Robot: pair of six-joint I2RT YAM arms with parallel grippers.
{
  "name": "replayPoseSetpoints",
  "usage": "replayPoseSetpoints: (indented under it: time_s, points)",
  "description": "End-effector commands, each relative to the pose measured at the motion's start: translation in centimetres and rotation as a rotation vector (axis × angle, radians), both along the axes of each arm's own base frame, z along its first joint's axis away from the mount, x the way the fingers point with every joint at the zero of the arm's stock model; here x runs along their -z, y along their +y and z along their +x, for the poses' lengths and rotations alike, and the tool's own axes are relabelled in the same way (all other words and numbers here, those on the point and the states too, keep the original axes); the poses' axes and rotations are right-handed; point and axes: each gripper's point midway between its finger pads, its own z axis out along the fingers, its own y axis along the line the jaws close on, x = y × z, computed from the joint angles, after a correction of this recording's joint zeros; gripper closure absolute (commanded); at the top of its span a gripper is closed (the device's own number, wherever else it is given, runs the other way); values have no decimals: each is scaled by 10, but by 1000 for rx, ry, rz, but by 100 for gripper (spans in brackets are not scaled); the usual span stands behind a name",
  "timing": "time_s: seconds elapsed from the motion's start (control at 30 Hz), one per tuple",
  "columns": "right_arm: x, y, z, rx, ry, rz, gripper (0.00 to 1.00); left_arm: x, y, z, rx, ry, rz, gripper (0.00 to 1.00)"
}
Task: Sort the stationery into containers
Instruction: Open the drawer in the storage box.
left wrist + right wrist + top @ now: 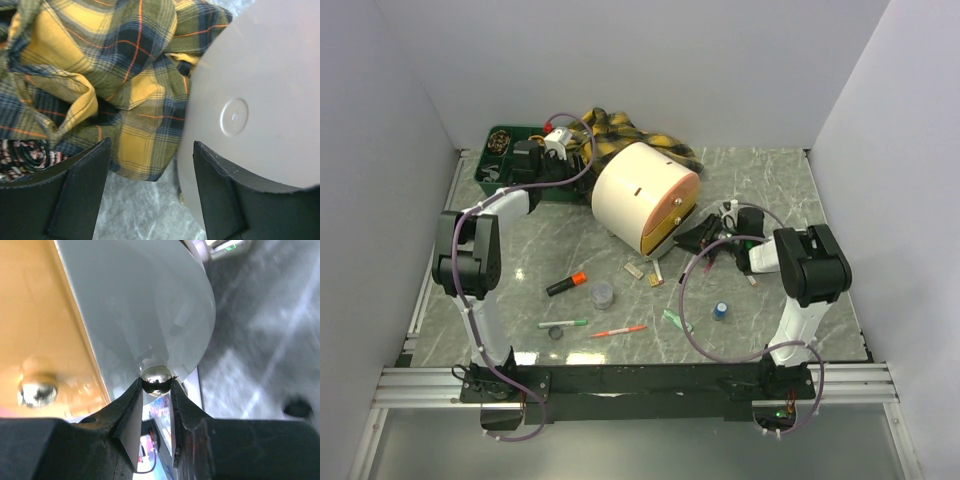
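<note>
Drum (630,195) lies on its side at mid-frame in the top view, orange front (672,205) facing lower right. Right gripper (156,386) pinches the chrome knob (156,376) on its pale panel, likely to pull it open for loading. Left gripper (151,150) is spread wide and empty at the drum's back rim beside the plaid cloth (100,65), probably bracing. Highlighter (565,283), pens (563,324) and tape roll (602,294) lie loose on the tabletop (520,250). Green tray (485,170) is at upper left.

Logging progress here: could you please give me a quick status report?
Left end effector open beside drum. Right end effector pinching drum knob. Plaid cloth bunched beside drum.
</note>
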Motion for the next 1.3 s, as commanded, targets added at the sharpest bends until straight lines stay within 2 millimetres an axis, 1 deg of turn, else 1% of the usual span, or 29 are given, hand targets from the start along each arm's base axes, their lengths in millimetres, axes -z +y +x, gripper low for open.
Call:
replayPoseSetpoints:
  time_s: [0.0, 0.03, 0.13, 0.33, 0.53, 0.6, 0.63, 0.7, 0.73, 0.77, 0.8, 0.83, 0.87, 0.9, 0.93, 0.97, 1.0, 1.03, 1.07, 1.1, 1.13, 1.17, 1.2, 1.23, 1.27]
  points:
    - [-12, -16, -16, -3, -47, -38, 92, -25, 11, 2, -29, -97, 62, 27]
    - [-14, -20, -19, 2, -46, -47, 92, -24, 13, 2, -36, -98, 72, 27]
    - [-11, -30, -26, 11, -42, -79, 92, -22, 18, 2, -48, -99, 92, 27]
    - [1, -44, -41, 15, -29, -144, 91, -23, 22, -3, -49, -113, 110, 26]
    - [11, -48, -57, -4, -19, -186, 90, -29, 23, -9, -48, -127, 114, 26]
    - [14, -49, -60, -4, -15, -202, 90, -29, 25, -11, -56, -128, 118, 26]
    - [14, -58, -56, 21, -17, -211, 90, -32, 26, -13, -59, -133, 119, 26]
    - [13, -61, -56, 22, -25, -224, 89, -29, 28, -17, -65, -127, 124, 26]
    - [13, -63, -56, 25, -25, -233, 89, -33, 29, -18, -71, -136, 126, 25]
    - [12, -65, -54, 26, -40, -249, 87, -32, 30, -20, -75, -133, 127, 25]
    - [13, -66, -54, 25, -36, -259, 79, -29, 30, -22, -75, -125, 127, 24]
    - [16, -69, -52, 37, -34, -279, 73, -31, 31, -24, -80, -129, 128, 24]
    - [14, -71, -47, 32, -60, -299, 66, -31, 31, -25, -80, -131, 128, 23]
    - [14, -72, -45, 28, -64, -309, 58, -30, 31, -27, -78, -130, 129, 23]
    - [14, -73, -43, 23, -75, -320, 53, -33, 31, -29, -75, -139, 127, 23]
    - [10, -75, -35, 20, -107, -344, 49, -34, 31, -29, -77, -140, 128, 23]
    - [11, -75, -35, 12, -95, -351, 40, -33, 32, -31, -76, -140, 129, 23]
    - [7, -76, -30, 6, -109, -359, 37, -37, 32, -32, -78, -150, 129, 22]
    - [10, -76, -34, -19, -92, -373, 28, -39, 33, -35, -81, -155, 133, 22]
    - [6, -78, -31, -29, -114, -388, 27, -40, 36, -35, -90, -159, 135, 21]
    - [2, -78, -35, -36, -109, -391, 26, -39, 37, -38, -94, -156, 137, 21]
    - [-2, -80, -36, -36, -112, -396, 26, -44, 40, -40, -106, -168, 137, 21]
    - [-6, -82, -38, -37, -122, -407, 26, -45, 42, -42, -115, -164, 135, 21]
    - [-14, -84, -44, -36, -119, -414, 26, -45, 45, -45, -124, -159, 133, 21]
    - [-20, -88, -45, -31, -137, -427, 26, -53, 48, -49, -134, -170, 129, 21]
